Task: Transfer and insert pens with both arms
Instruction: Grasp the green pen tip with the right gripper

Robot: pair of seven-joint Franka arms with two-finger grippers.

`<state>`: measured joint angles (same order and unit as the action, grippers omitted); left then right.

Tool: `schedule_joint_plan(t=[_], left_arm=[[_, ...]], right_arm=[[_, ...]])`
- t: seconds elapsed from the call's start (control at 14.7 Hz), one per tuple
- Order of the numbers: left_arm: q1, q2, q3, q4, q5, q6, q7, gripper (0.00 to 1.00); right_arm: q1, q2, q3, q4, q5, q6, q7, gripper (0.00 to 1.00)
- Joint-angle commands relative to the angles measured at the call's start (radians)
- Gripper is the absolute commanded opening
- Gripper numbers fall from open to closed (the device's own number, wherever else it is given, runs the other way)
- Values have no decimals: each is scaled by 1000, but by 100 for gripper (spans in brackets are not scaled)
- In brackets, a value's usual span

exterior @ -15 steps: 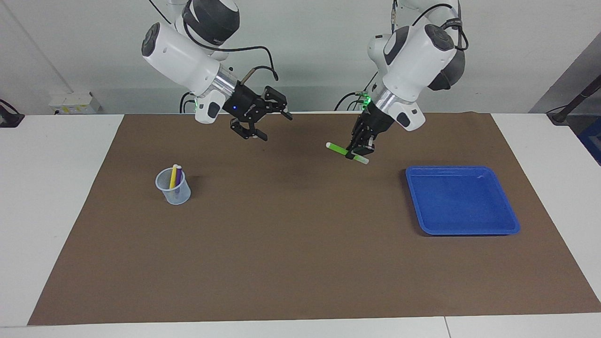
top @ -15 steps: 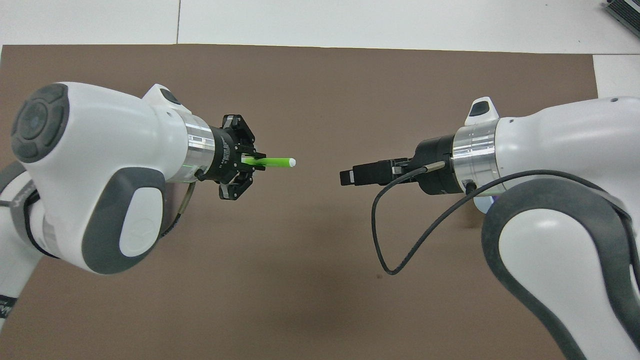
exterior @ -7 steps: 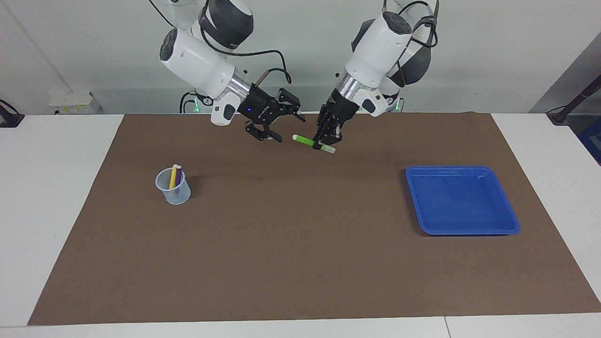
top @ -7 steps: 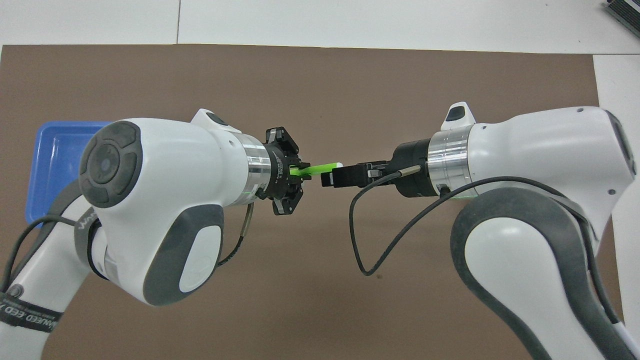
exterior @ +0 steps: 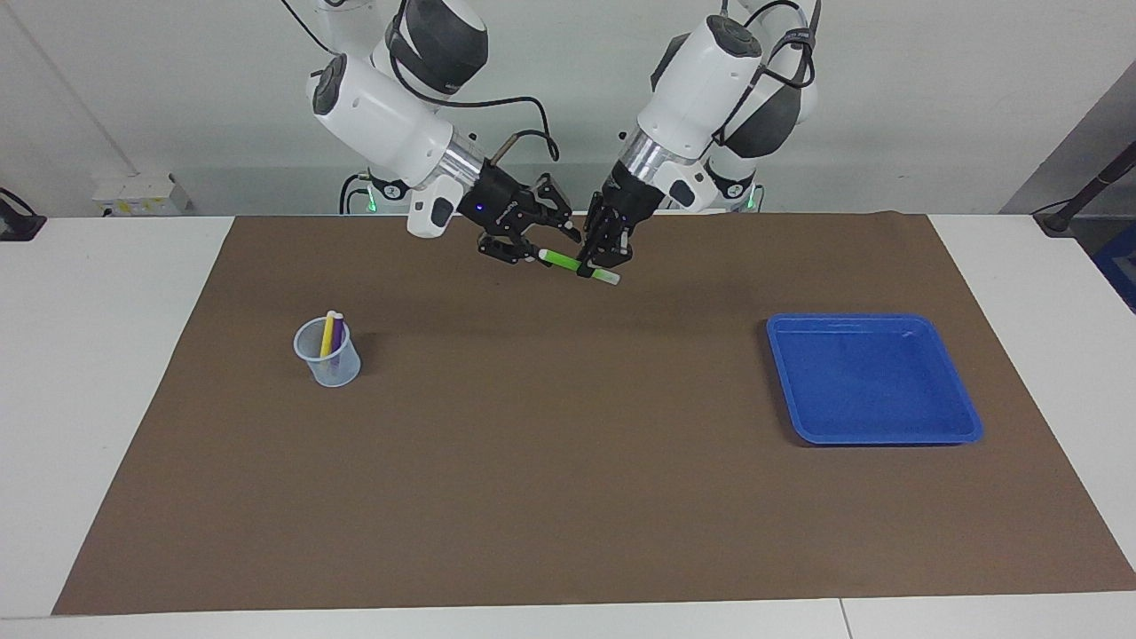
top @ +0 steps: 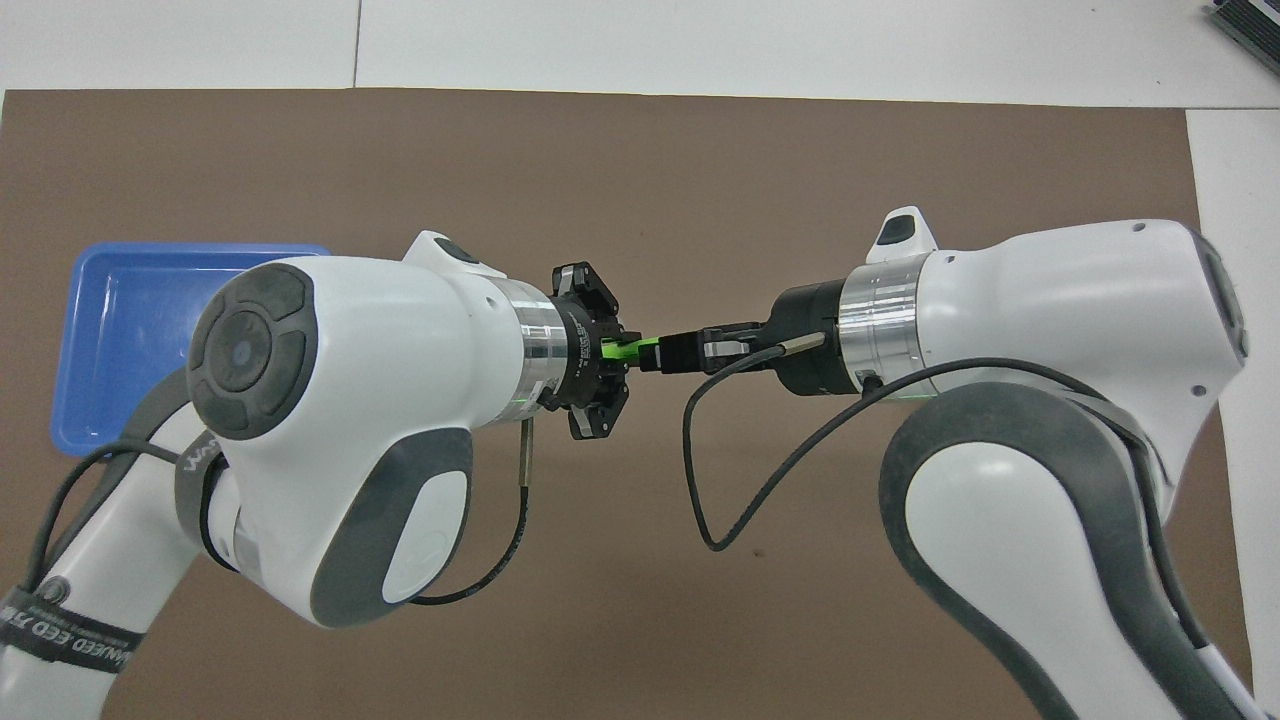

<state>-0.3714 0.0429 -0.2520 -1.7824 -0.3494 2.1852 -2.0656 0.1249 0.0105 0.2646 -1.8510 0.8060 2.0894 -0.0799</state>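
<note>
CHANGE: right pincer [exterior: 532,251] has come in around the free end of the bright green pen [exterior: 568,263], fingers narrowing, grip unclear | LEFT: left pincer [exterior: 596,264] pinches it mid-air above brown mat [exterior: 568,497] | MEANING: handover likely under way; clear plastic cup [exterior: 328,353] awaits.

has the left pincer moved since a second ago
Yes. The left pincer, shut on the green pen, has moved away from the blue tray toward the right pincer.
</note>
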Motion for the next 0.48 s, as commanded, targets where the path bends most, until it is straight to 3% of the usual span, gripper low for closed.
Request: schedule_joint_plan(t=[0.0, 0.07, 0.41], left_arm=[[-15, -14, 4, -15, -17, 16, -13, 0], [-15, -14, 2, -15, -17, 16, -13, 0], [-15, -18, -10, -15, -16, 16, -8, 0]], right_arm=[[4, -3, 5, -10, 24, 20, 9, 21], [4, -3, 5, -10, 24, 20, 8, 11], [4, -3, 5, -10, 24, 20, 3, 0]])
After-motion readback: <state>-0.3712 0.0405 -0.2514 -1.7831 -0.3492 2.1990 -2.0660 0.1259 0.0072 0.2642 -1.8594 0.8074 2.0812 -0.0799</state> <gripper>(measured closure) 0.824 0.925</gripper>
